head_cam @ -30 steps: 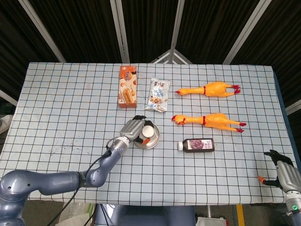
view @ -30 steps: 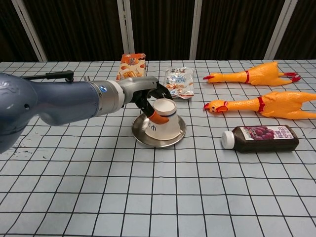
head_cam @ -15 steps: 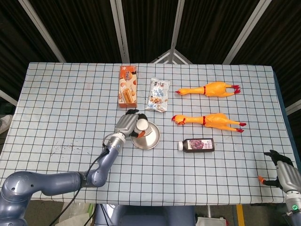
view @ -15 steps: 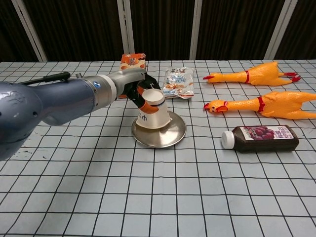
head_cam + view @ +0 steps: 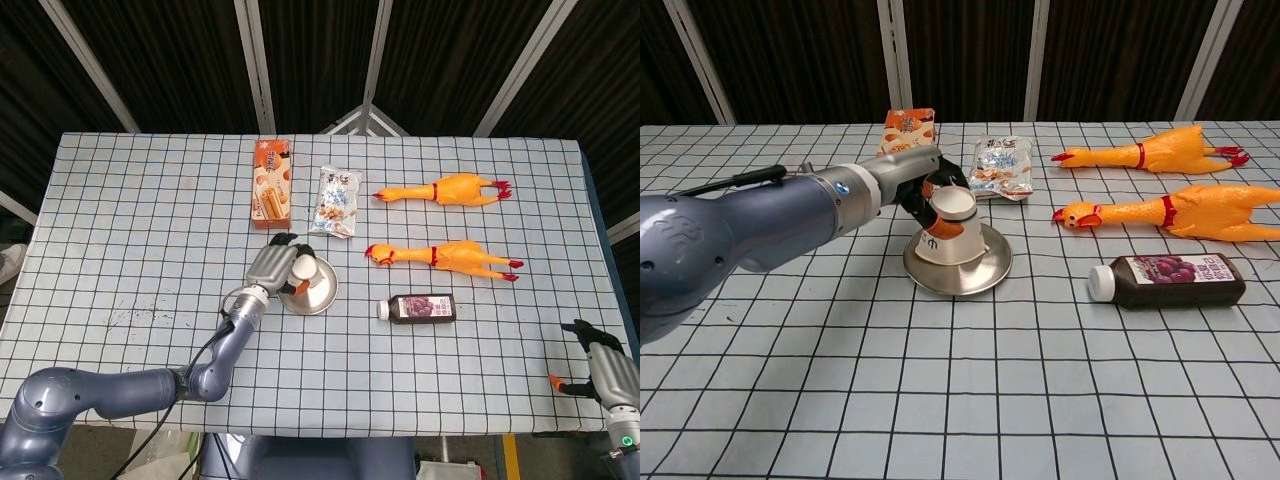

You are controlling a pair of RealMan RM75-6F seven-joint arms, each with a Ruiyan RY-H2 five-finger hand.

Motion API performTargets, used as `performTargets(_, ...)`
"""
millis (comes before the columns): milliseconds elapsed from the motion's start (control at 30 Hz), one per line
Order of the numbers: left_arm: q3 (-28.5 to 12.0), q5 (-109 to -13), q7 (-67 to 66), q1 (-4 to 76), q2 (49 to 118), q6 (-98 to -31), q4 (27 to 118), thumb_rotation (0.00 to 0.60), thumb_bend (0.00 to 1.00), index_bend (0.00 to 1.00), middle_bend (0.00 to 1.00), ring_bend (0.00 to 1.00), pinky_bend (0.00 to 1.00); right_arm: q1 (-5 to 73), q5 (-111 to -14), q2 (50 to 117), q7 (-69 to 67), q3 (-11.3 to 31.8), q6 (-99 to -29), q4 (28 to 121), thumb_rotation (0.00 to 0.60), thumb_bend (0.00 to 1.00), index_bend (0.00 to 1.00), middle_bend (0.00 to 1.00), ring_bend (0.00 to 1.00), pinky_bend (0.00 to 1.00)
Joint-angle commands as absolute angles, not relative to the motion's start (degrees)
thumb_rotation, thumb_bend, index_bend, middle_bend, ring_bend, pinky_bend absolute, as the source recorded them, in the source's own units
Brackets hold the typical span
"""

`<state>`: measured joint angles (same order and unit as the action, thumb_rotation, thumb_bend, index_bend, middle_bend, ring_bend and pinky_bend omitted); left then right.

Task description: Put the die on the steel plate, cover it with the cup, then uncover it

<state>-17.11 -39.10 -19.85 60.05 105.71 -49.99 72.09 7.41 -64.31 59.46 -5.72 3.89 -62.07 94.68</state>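
We hold the cup (image 5: pixel 949 229) inverted in the left hand (image 5: pixel 918 188), fingers wrapped round its wall, its rim on the left part of the steel plate (image 5: pixel 978 278); the die is not visible, presumably beneath. Risk: the tilted cup may drag the plate or knock the die off it; the plate slides easily. The right hand (image 5: pixel 607 372) hovers spread at the table's near right corner. Toward the far edge lie a biscuit box (image 5: pixel 908 129) and snack bag (image 5: pixel 1003 166), close behind the hand; rubber chickens (image 5: pixel 1185 212) and a bottle (image 5: pixel 1170 279) lie well right.
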Motion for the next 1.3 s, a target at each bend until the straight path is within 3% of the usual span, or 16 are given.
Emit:
performTargets(33, -17.27, -40.09, -18.6, 59.93, 105.99, -48.93, 72.06, 0.6, 0.48, 0.48, 0.33, 0.08, 0.0, 7.42, -64.32, 59.46, -5.73, 3.89, -62.07, 94.67, 0.6, 0.23, 0.2, 0.1, 0.1, 0.0)
performTargets(433, -17.42, -39.39, -11.53, 59.89, 103.07, -36.36, 75.48, 0.6, 0.47, 0.49, 0.31, 0.05, 0.0, 7.49, -64.15, 59.42, -5.53, 3.83, -61.96, 94.83, 0.6, 0.23, 0.2, 0.1, 0.1, 0.0)
performTargets(600, -17.27, -38.4, -10.18, 60.46, 102.22, -33.99, 75.86, 0.6, 0.48, 0.49, 0.32, 0.05, 0.0, 7.46, -63.96, 59.42, -5.46, 3.88, -62.08, 94.88, 0.6, 0.23, 0.2, 0.1, 0.1, 0.0)
performTargets(1300, -15.08, -49.16, -13.94, 58.91, 107.78, -50.86, 69.17, 0.6, 0.47, 0.5, 0.32, 0.05, 0.0, 7.55, -63.87, 59.32, -5.61, 3.73, -61.65, 94.93, 0.6, 0.23, 0.2, 0.1, 0.1, 0.0)
